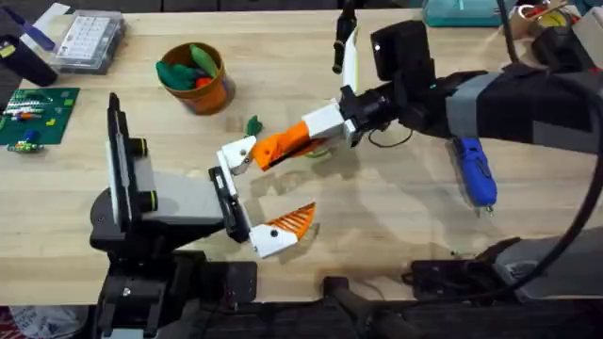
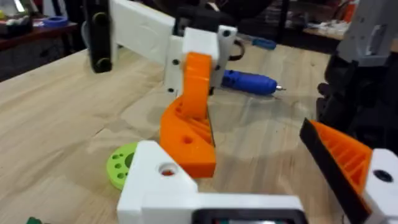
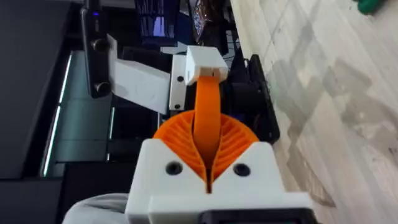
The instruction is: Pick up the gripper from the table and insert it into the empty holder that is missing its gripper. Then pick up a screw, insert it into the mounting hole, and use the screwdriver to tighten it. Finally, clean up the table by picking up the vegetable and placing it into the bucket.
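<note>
My right gripper (image 1: 303, 137) is shut on the orange ribbed gripper (image 1: 275, 148), holding it off the table. The piece's far end meets the white holder (image 1: 236, 153) on my left arm's jaw unit. In the left wrist view the orange gripper (image 2: 188, 140) stands right behind the holder (image 2: 163, 180) and its round hole. My left gripper (image 1: 261, 193) is open, its other jaw carrying the twin orange finger (image 1: 290, 220). The blue screwdriver (image 1: 476, 172) lies at the right. A small dark green vegetable (image 1: 252, 124) lies near the orange bucket (image 1: 215, 95).
The bucket holds toy vegetables. A lime-green ring (image 2: 121, 165) lies under the held piece. At the back left are a clear parts box (image 1: 89, 40) and a green circuit board (image 1: 38, 113). My right arm's black-and-white wrist camera mount shows at the back centre.
</note>
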Robot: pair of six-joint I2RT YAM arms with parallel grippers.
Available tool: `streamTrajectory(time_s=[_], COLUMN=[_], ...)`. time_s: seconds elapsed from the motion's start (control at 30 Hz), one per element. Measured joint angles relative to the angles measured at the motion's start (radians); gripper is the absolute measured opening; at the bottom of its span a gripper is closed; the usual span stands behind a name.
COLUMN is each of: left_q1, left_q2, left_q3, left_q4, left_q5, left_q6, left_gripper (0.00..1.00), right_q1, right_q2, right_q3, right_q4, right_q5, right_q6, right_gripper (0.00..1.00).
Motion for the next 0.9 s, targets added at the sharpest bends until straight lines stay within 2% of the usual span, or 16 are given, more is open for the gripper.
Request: streamTrajectory(time_s=[0.23, 0.53, 0.73, 0.9], left_q1=[0.001, 0.003, 0.003, 0.004], left_q2=[0.0, 0.0, 0.0, 0.0], left_q3=[0.0, 0.0, 0.0, 0.0], left_q4=[0.003, 0.002, 0.001, 0.001], left_q5=[-0.017, -0.019, -0.014, -0.022], left_q6=[0.008, -0.001, -0.012, -0.016], left_gripper=[0.99, 0.99, 0.99, 0.99], right_q1=[0.004, 0.014, 0.016, 0.024], right_q2=[0.0, 0.0, 0.0, 0.001], right_q3=[-0.004, -0.029, -0.073, -0.077], right_q4=[0.064, 0.09, 0.213, 0.229], right_q5=[0.008, 0.031, 0.039, 0.054], right_q6=[0.08, 0.094, 0.131, 0.153], right_gripper=[0.008, 0.008, 0.008, 0.008])
